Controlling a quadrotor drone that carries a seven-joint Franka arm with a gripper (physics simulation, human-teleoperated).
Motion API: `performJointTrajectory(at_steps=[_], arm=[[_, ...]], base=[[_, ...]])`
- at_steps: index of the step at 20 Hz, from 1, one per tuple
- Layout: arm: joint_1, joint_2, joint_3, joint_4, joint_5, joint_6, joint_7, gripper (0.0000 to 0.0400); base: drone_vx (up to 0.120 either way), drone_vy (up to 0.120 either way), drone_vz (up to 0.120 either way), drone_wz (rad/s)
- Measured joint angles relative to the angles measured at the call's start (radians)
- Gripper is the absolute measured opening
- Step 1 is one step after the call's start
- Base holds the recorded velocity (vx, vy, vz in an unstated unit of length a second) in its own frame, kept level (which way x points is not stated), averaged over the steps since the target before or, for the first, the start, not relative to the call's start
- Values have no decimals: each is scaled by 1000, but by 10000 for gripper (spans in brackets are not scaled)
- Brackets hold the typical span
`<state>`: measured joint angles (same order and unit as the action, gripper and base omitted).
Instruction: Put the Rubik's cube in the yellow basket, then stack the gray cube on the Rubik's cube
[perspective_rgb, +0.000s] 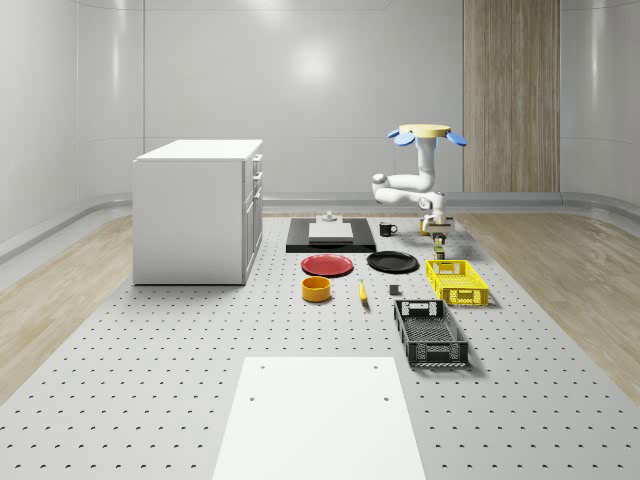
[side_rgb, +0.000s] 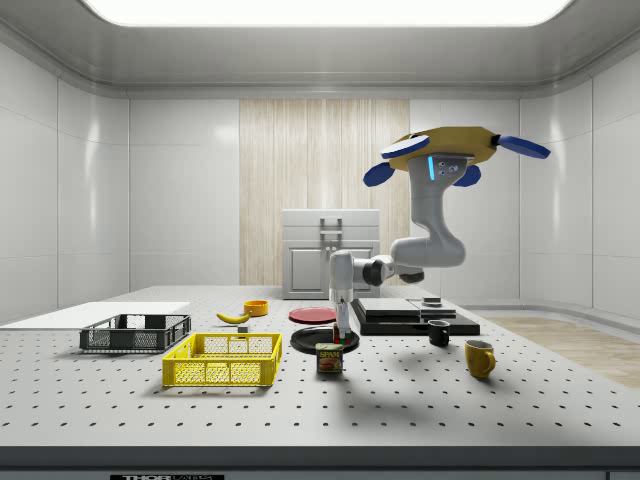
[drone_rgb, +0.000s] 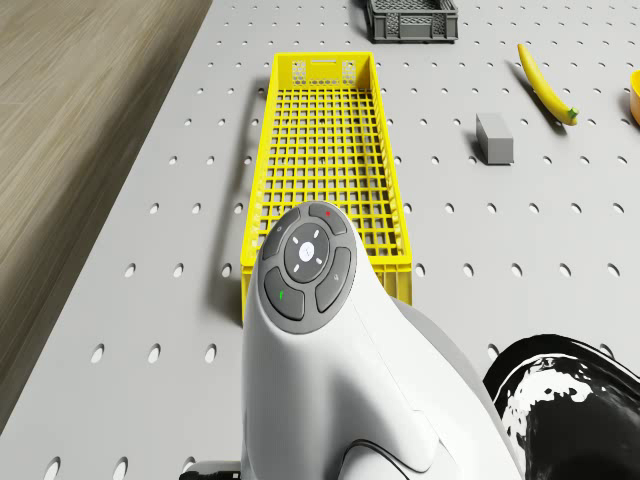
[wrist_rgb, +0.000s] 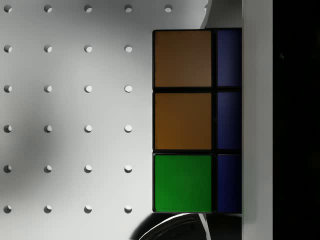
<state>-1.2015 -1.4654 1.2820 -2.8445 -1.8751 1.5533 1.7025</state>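
The drone (perspective_rgb: 432, 133) hovers above the table (perspective_rgb: 150, 400), past the far short end of the yellow basket (perspective_rgb: 457, 282), and its arm bends down so that the claw (perspective_rgb: 440, 236) hangs low near that end, close to the black plate (perspective_rgb: 392, 262). In the wrist view the Rubik's cube (wrist_rgb: 182, 120) sits right at the claw, one side flush against it, showing two orange squares, a green one and a blue face. Whether the claw pinches it I cannot tell. In the side view a labelled can (side_rgb: 329, 358) stands on the table just below the claw, beside the basket's end. A black mug (side_rgb: 438, 333) and a yellow mug (side_rgb: 480, 358) stand further to the side view's right. The gray cube (drone_rgb: 494, 138) lies on the table beside the basket's long wall, with the banana (drone_rgb: 545, 85) near it. A red plate (perspective_rgb: 328, 265) and an orange bowl (perspective_rgb: 316, 289) lie beyond them toward the white cabinet (perspective_rgb: 198, 210). The basket's grid floor shows bare in the drone view, as far as the arm leaves it uncovered. The black crate (perspective_rgb: 430, 332) stands just past the basket's other end.
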Motion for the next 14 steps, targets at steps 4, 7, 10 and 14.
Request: performJointTrajectory(at_steps=[4, 7, 10, 14], arm=[[-1, -4, 1, 0, 2, 4, 1, 325], [-2, -7, 1, 0, 3, 7, 2, 325], [-3, -10, 2, 1, 4, 10, 3, 325], [-4, -14, 2, 1, 6, 13, 3, 325]], base=[[120, 0, 0, 0], [120, 0, 0, 0], [120, 0, 0, 0], [120, 0, 0, 0]])
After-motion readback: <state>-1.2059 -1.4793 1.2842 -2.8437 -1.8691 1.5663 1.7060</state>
